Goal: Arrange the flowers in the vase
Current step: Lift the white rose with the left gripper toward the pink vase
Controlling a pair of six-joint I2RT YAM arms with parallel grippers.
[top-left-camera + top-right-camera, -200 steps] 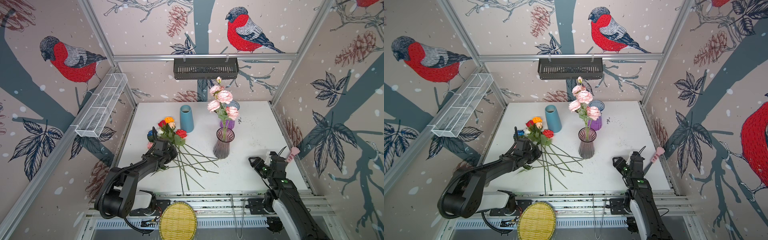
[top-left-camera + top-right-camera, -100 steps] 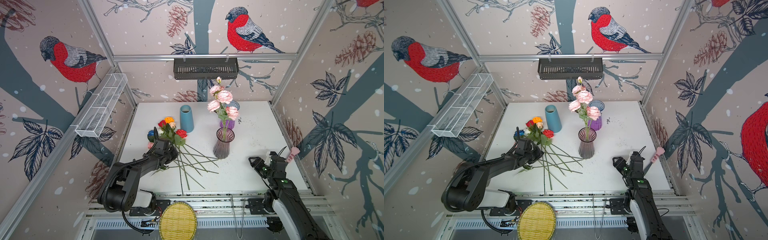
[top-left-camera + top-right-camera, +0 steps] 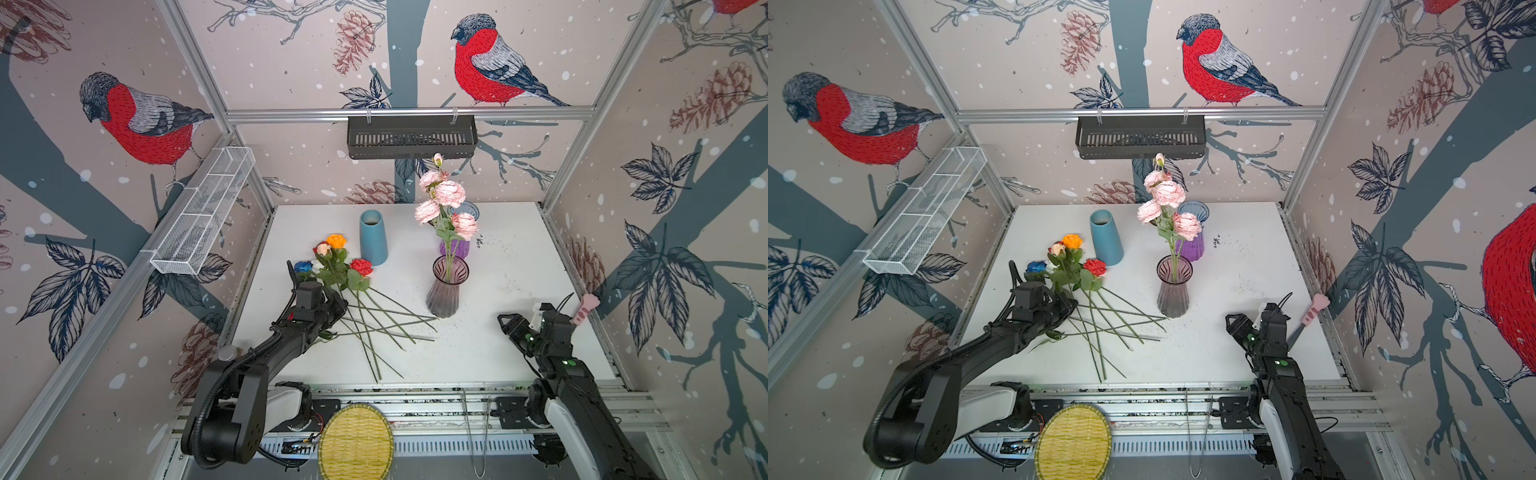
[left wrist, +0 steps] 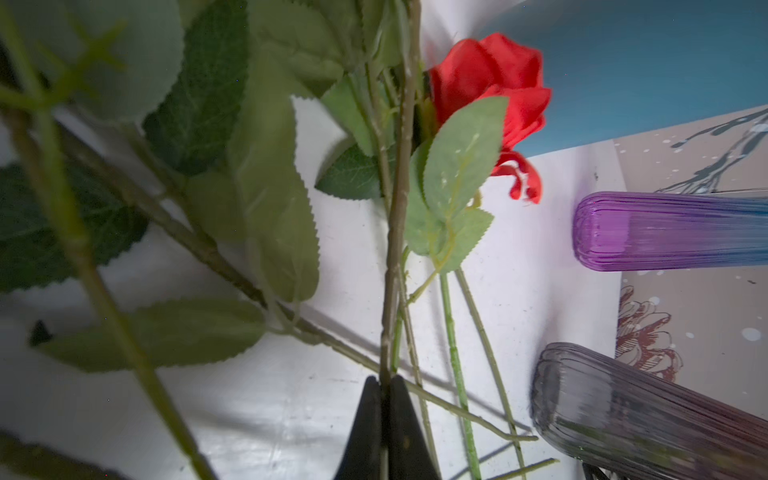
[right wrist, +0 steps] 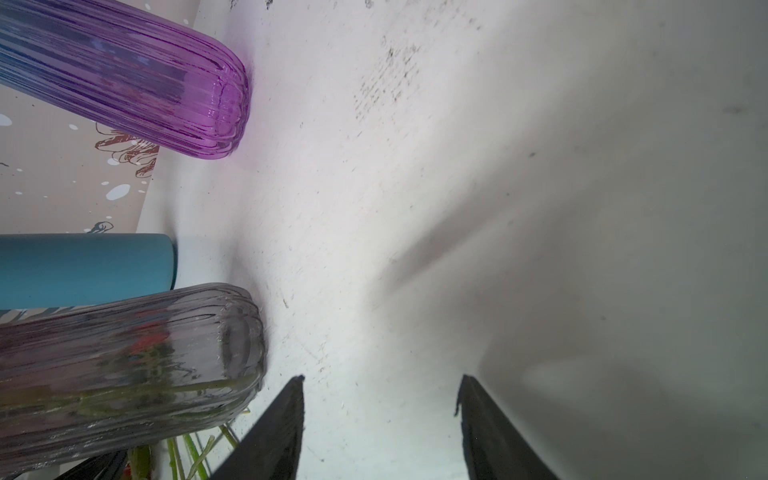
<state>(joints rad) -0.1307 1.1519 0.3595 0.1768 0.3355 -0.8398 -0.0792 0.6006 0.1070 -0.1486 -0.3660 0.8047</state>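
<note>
Left of smoky vase [image 3: 444, 291], clamped one green stem [image 4: 392, 249] among loose flowers [image 3: 345, 270] with left gripper [image 4: 384, 384]; held right gripper [image 5: 381, 380] parted, empty.

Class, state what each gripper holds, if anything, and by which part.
Left gripper pinches one flower by its stem, below the leaves; right gripper holds nothing.

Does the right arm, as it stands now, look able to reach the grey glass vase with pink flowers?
Probably yes. The right gripper is open and empty, only bare table lies between it and the grey vase, and the loose stems lie on the vase's far side.
</note>
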